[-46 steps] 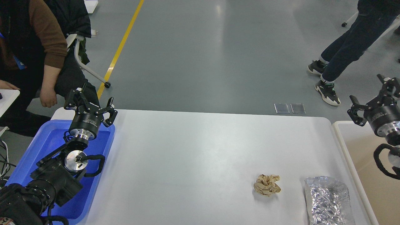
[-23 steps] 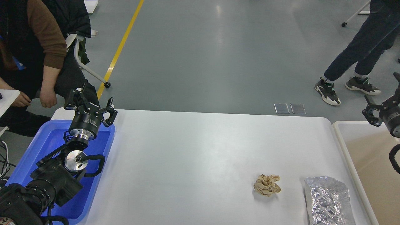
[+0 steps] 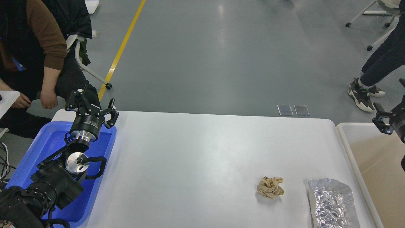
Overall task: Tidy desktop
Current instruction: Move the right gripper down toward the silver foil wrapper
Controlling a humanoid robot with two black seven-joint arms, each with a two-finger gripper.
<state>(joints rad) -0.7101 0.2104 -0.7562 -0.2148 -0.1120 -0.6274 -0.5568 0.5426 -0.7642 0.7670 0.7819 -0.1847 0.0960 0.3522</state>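
Here the white desktop (image 3: 196, 158) fills the middle of the head view, running from the blue plastic tray (image 3: 34, 148) at its left edge to the beige white-rimmed bin (image 3: 345, 139) at its right edge. Toward the near right of the desktop lies a crumpled ball of brown paper (image 3: 270, 187), and just to its right, apart from it, a sheet of crinkled silver foil (image 3: 330, 202) that reaches the bottom edge of the view. The left gripper (image 3: 92, 106) hangs above the far end of the blue tray, its two fingers spread wide with nothing between them. The right gripper (image 3: 386, 119) shows only partly at the right edge, above the bin, and I cannot tell how its fingers stand. Beyond the table is grey floor with a yellow line (image 3: 121, 50); a seated person in a brown sleeve (image 3: 44, 34) is at far left, and another person's legs (image 3: 379, 60) are at far right.
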